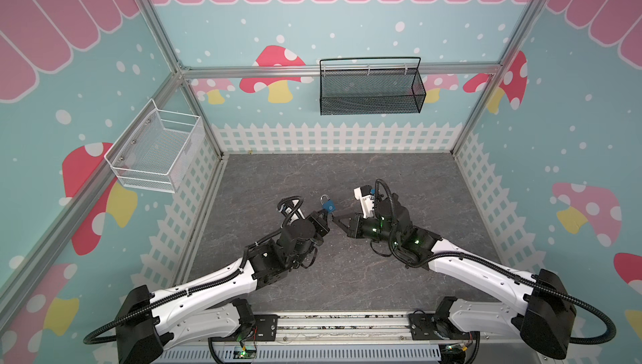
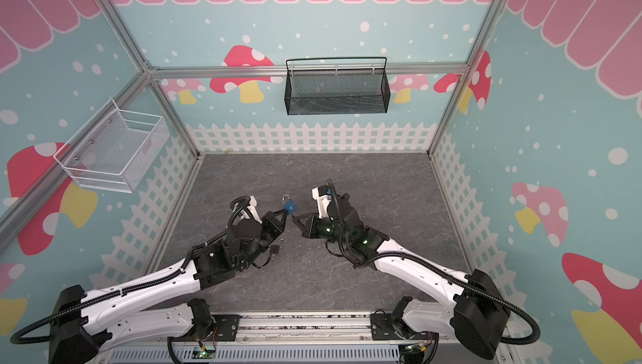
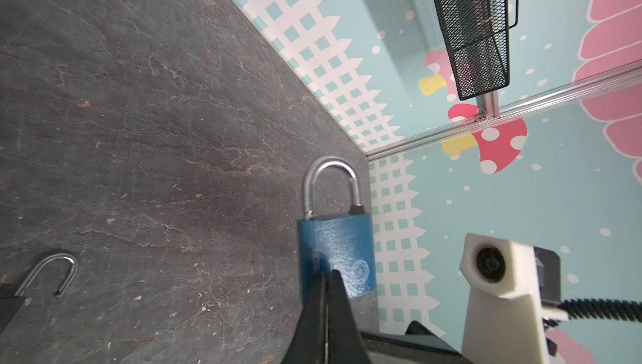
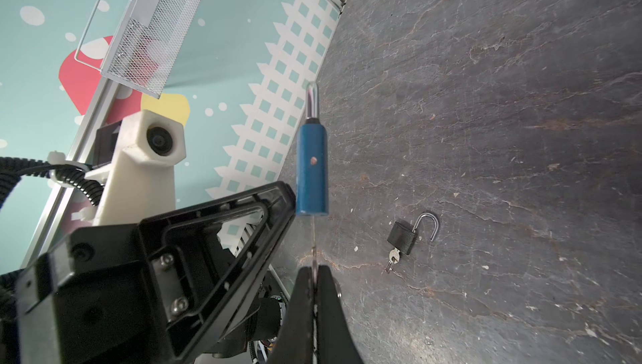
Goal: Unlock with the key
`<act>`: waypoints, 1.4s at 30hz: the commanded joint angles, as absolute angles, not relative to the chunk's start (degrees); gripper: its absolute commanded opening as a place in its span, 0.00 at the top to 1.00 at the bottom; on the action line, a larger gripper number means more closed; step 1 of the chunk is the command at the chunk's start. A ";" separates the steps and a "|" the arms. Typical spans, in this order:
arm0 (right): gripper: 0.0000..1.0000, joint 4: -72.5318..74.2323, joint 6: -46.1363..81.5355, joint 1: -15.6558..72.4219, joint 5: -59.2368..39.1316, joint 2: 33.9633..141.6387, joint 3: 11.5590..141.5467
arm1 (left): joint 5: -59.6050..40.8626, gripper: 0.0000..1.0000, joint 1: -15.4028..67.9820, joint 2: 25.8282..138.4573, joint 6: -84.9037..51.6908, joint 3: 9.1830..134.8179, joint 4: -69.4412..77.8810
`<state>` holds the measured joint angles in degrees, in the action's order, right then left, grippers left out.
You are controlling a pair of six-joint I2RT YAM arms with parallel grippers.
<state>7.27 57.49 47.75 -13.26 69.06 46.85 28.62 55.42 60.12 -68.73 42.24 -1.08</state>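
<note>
Slate-veined grey tabletop (image 1: 399,178); left gripper (image 3: 328,277) and right gripper (image 4: 314,272) are both clenched, left on nothing beside the blocky, speckled blue padlock (image 3: 342,244) above mid-table, near a small black padlock (image 4: 403,237) lying sprung open, right on a thin flat key (image 4: 313,240) meeting the blue base.

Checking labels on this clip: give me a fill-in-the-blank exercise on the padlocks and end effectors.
The left end effector is shut beside the blue padlock, whose shackle is ___.
The key, pinched by the right end effector, reaches the ___ padlock's base.
The black padlock lies on the table with its shackle ___.
Missing: closed; blue; open.
</note>
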 commanded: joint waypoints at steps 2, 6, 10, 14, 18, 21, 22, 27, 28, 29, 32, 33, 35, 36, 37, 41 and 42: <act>1.00 8.97 55.43 48.17 -11.56 66.14 44.94 | 30.09 0.97 55.54 57.62 -68.24 41.76 -0.92; 1.00 6.41 53.76 48.08 -9.57 65.33 45.09 | 30.64 0.86 55.46 55.68 -67.86 41.29 -1.89; 1.00 6.39 53.22 47.89 -9.16 64.48 44.03 | 30.92 0.68 54.85 54.34 -71.20 44.02 -11.13; 1.00 7.53 54.39 47.64 -11.02 65.16 42.80 | 27.44 0.54 54.58 54.66 -76.74 44.41 -14.71; 1.00 10.49 56.26 47.38 -13.21 66.17 40.64 | 25.07 0.37 54.32 55.54 -80.77 43.29 -14.91; 1.00 12.21 56.85 47.37 -13.55 66.53 39.83 | 23.11 0.22 54.06 57.05 -84.42 42.87 -14.33; 1.00 12.39 56.70 47.41 -13.53 66.62 39.78 | 22.27 0.20 53.69 57.52 -85.17 42.53 -13.34; 1.00 13.46 57.02 47.33 -13.71 66.80 39.04 | 15.40 0.08 52.30 60.60 -92.71 40.84 -9.33; 1.00 13.63 57.17 47.35 -13.58 66.77 38.87 | 14.76 0.08 52.29 61.11 -94.46 40.42 -8.69; 1.00 14.16 57.29 47.32 -13.59 66.80 38.56 | 14.16 0.08 52.29 61.62 -95.46 39.92 -7.51; 1.00 15.26 57.38 47.34 -13.89 66.97 38.17 | 13.67 0.08 52.22 63.38 -100.19 39.12 -5.98; 1.00 15.59 57.26 47.37 -14.18 67.07 38.14 | 13.96 0.08 52.21 63.94 -101.16 38.17 -3.34; 1.00 15.58 57.16 47.37 -14.41 67.24 38.10 | 13.44 0.08 51.81 65.01 -102.99 37.88 -1.35; 1.00 15.49 57.24 47.37 -14.27 67.18 37.91 | 13.57 0.09 51.62 65.19 -103.14 37.80 -0.48; 1.00 15.52 57.35 47.35 -14.07 67.02 37.59 | 14.19 0.10 51.59 65.13 -103.03 37.86 -0.29; 1.00 16.02 56.88 47.37 -14.41 66.97 37.35 | 15.05 0.16 51.16 64.95 -104.14 38.76 -3.13; 1.00 16.08 56.74 47.34 -14.43 66.88 37.44 | 15.42 0.19 51.15 64.80 -104.87 38.61 -3.43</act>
